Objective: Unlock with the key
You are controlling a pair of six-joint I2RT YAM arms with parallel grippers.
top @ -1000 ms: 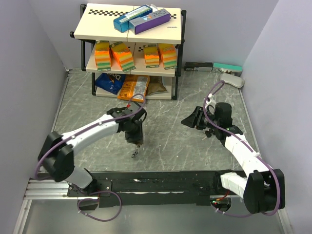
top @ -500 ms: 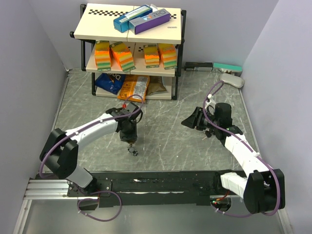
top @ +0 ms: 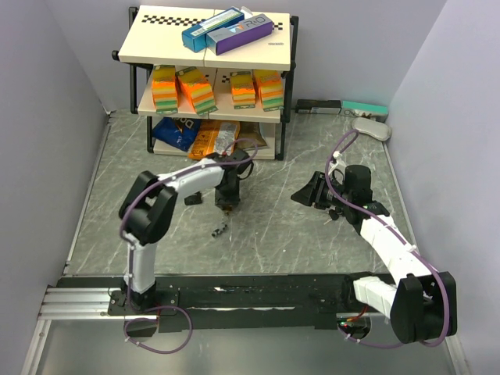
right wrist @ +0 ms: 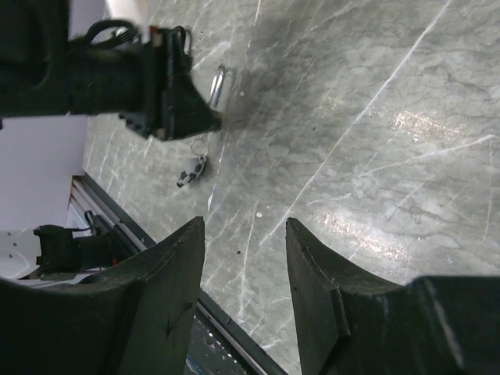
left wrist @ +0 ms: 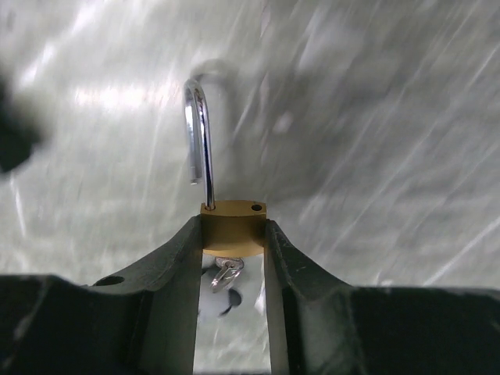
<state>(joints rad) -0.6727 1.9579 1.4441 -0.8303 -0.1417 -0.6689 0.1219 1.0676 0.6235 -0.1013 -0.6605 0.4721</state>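
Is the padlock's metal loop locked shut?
No, one end of the loop hangs free of the brass body of the padlock, which the left gripper holds.

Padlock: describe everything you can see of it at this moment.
The padlock has a small brass-coloured body and a silvery, steel-looking shackle. The shackle is open: its long leg sits in the body and its short end is lifted free of it. The left gripper clamps the body by its two sides, with the shackle pointing away from the wrist. A key hangs at the underside, between the fingers. Whether the padlock touches the table cannot be told.
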